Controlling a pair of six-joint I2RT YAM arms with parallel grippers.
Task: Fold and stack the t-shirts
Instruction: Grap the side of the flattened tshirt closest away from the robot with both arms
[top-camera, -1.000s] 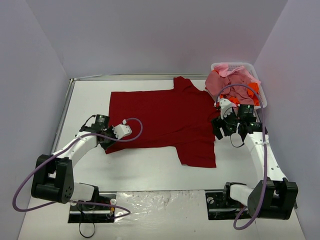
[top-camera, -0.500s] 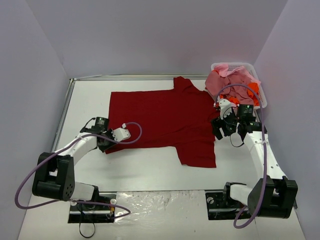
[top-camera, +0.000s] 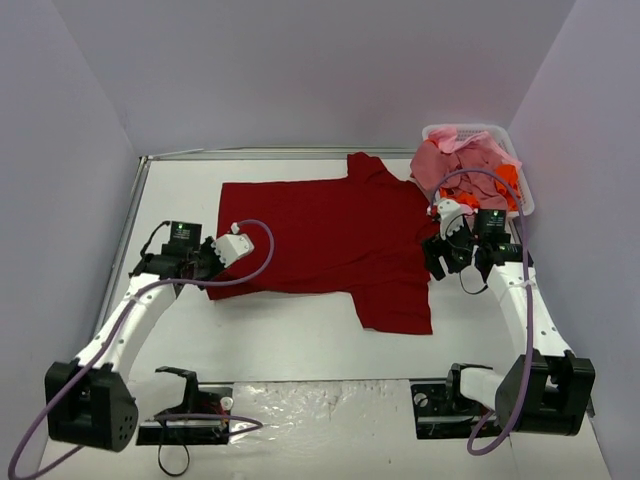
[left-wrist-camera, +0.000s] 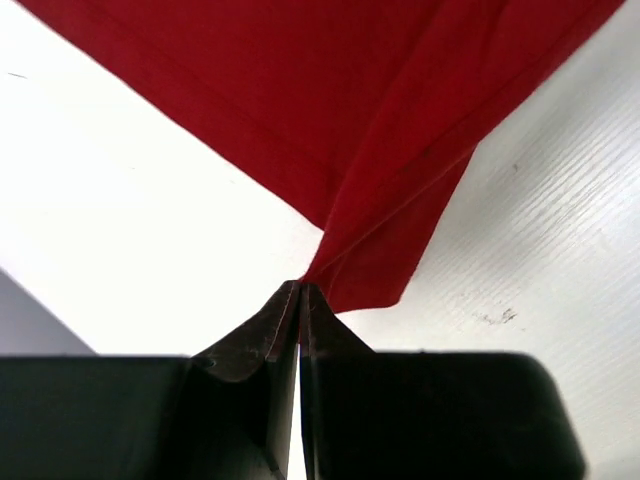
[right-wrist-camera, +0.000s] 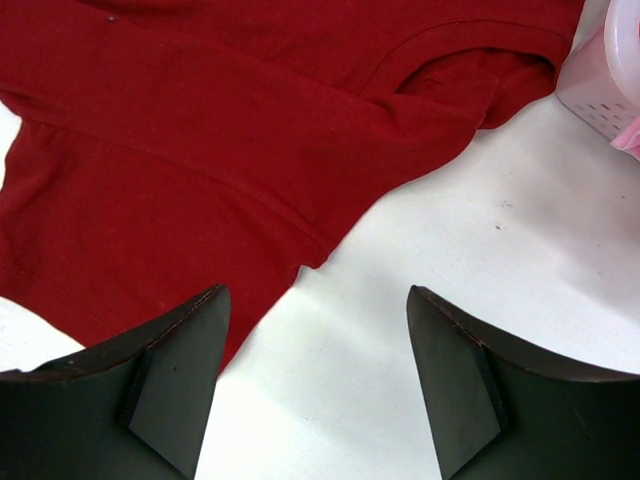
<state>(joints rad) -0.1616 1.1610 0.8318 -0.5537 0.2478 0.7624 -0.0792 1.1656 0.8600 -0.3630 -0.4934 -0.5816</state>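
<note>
A dark red t-shirt (top-camera: 330, 235) lies spread flat across the middle of the table. My left gripper (top-camera: 208, 263) is shut on the shirt's near left corner (left-wrist-camera: 360, 250) and holds it lifted off the table. My right gripper (top-camera: 436, 258) is open and empty, just above the table at the shirt's right edge (right-wrist-camera: 250, 170), near a sleeve.
A white basket (top-camera: 520, 180) at the back right holds a heap of pink and orange shirts (top-camera: 455, 160); its corner shows in the right wrist view (right-wrist-camera: 610, 80). A metal rail (top-camera: 125, 240) runs along the table's left side.
My left gripper has moved left and back with the shirt corner in it, pulling that corner outward. The right arm has not moved.
</note>
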